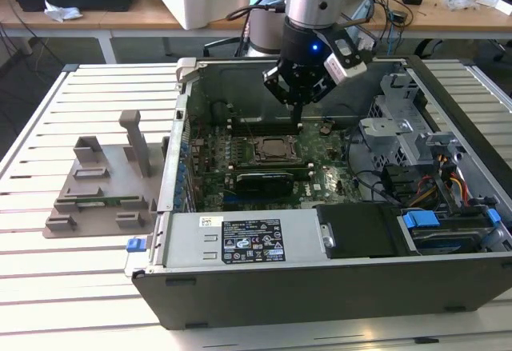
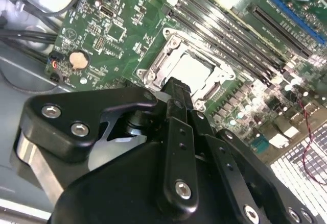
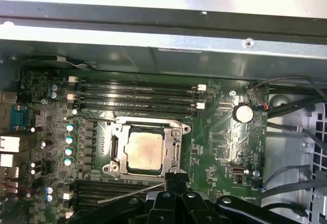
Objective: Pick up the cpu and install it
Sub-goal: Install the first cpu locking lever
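The cpu (image 3: 145, 150) is a silvery square chip lying flat inside the black-framed socket (image 3: 118, 151) on the green motherboard (image 1: 328, 183). The cpu shows in the exterior view (image 1: 276, 149) and in the second wrist view (image 2: 193, 70) too. My gripper (image 1: 298, 117) hangs inside the open computer case, a little above the board and just beside the socket. Its black fingers (image 2: 176, 89) are pressed together with nothing between them, and their tips (image 3: 171, 179) sit apart from the chip, by the socket's edge.
The case walls (image 1: 320, 267) ring the board. Memory slots (image 3: 138, 94) run along two opposite sides of the socket, with a drive cage and cables (image 1: 416, 151) at the exterior view's right. A grey plastic holder tray (image 1: 96, 199) lies on the slatted table at the exterior view's left.
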Robot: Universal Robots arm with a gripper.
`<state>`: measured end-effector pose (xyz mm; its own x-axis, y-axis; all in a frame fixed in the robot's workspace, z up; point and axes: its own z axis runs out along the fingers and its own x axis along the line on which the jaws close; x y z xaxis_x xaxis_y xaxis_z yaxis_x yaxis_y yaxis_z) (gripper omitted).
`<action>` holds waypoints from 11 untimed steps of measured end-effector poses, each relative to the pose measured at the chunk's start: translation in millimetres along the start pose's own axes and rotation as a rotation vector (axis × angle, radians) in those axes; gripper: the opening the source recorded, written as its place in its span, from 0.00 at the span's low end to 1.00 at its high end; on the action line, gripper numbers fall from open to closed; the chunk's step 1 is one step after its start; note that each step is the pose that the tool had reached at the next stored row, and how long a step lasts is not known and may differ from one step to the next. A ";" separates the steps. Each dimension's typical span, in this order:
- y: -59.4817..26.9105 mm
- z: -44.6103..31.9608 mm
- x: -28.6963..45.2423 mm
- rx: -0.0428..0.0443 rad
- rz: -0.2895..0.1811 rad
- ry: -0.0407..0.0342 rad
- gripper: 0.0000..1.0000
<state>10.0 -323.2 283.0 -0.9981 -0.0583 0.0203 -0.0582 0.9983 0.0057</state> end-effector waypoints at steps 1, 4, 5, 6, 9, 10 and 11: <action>0.0 0.0 0.0 -0.0001 0.000 -0.0001 0.11; 0.1 -0.1 1.7 0.0003 0.000 0.0001 0.11; 0.2 0.1 3.2 0.0003 0.000 0.0002 0.11; 0.4 0.4 5.8 0.0001 0.000 0.0002 0.11; 1.3 0.6 18.1 0.0006 0.000 -0.0005 0.11; 1.4 0.7 20.1 0.0006 0.000 -0.0005 0.11; 1.5 0.8 22.0 0.0005 0.000 -0.0005 0.11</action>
<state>-12.1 -322.9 282.7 -0.9981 -0.0583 0.0197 -0.0582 0.9983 0.0052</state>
